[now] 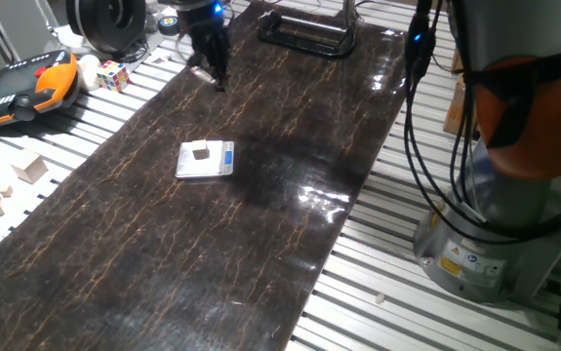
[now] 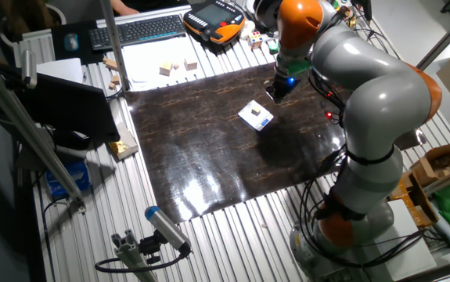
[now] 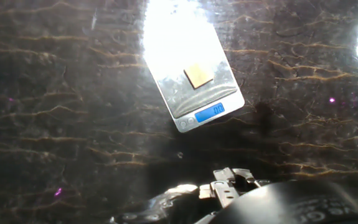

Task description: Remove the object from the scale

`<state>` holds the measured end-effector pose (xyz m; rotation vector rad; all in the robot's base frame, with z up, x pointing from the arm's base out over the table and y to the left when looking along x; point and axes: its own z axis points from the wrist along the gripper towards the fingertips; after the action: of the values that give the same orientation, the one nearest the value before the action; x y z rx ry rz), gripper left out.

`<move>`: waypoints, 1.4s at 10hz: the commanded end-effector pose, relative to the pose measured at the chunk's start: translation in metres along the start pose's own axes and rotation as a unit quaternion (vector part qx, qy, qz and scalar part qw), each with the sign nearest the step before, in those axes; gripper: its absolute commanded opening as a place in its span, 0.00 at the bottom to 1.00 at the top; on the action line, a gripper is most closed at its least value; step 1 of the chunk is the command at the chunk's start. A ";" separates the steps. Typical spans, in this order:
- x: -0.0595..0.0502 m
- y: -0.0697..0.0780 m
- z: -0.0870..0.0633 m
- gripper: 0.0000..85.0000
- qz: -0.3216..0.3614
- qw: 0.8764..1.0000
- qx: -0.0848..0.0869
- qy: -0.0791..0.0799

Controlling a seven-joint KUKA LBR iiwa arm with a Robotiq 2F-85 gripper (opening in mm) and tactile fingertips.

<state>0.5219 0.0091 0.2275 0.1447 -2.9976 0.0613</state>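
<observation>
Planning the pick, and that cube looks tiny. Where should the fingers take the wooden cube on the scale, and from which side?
Probably from straight above, closing on two opposite vertical faces of the wooden cube. It sits flat near the middle of the scale platform, nothing beside it, so the fingers can straddle it without touching the platform.

tan cube (image 3: 198, 76), silver scale (image 3: 194, 99) — blue display

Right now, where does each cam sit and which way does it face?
One fixed view: beside the arm's base, looking down the dark mat to the scale, cube and gripper.
Other fixed view: high on the arm base's side, facing the whole arm.
Hand view: on the hand, looking down; only the fingers and a bit of the housing show.
All share scale and cube.
</observation>
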 end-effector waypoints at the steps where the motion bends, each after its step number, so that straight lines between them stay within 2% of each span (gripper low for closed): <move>1: -0.008 0.004 0.006 0.30 -0.002 1.000 0.012 0.000; 3: -0.031 0.006 0.023 0.51 -0.024 0.999 0.039 0.009; 4: -0.046 0.005 0.038 0.56 -0.030 0.999 0.042 0.006; 6: -0.065 0.001 0.067 0.58 -0.048 0.998 0.048 -0.010; 7: -0.074 -0.002 0.079 0.59 -0.057 0.997 0.042 -0.011; 8: -0.079 -0.003 0.088 0.59 -0.058 0.998 0.035 -0.008; 10: -0.084 0.002 0.102 0.60 -0.060 0.997 0.042 -0.009; 14: -0.085 0.009 0.133 0.64 -0.065 0.997 0.037 -0.018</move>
<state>0.5867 0.0198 0.0893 0.3525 -3.0152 0.1584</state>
